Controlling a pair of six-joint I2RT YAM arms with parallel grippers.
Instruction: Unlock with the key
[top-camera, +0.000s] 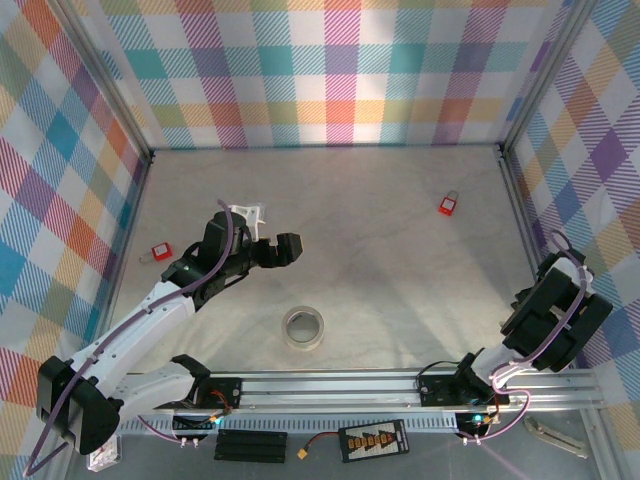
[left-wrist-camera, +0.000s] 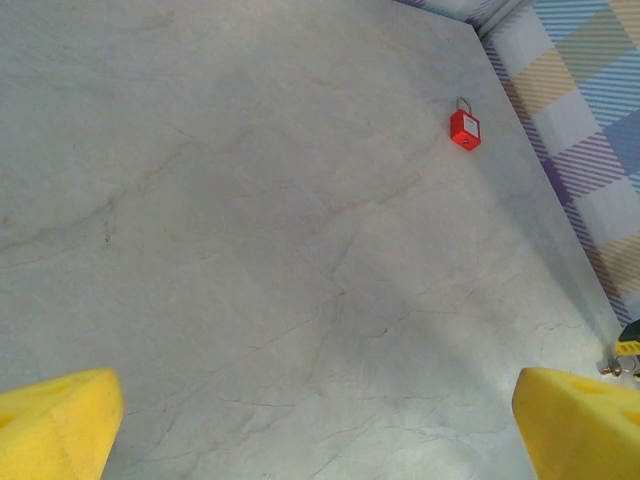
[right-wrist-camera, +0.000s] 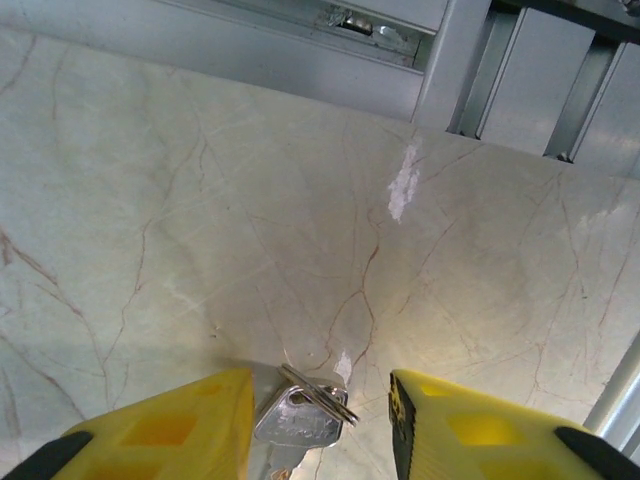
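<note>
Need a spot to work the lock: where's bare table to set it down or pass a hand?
Widest bare patch: centre, bordered by left gripper, tape roll and red padlock. The strip along the back wall is free too. Crowded: left edge by the small red item; near-right corner, where the right gripper straddles the keys.

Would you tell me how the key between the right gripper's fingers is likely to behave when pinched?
The key seems to lie flat on the smooth table, so it may slide rather than lift. It looks thin, stiff metal, probably light. Its loose ring may swing.
</note>
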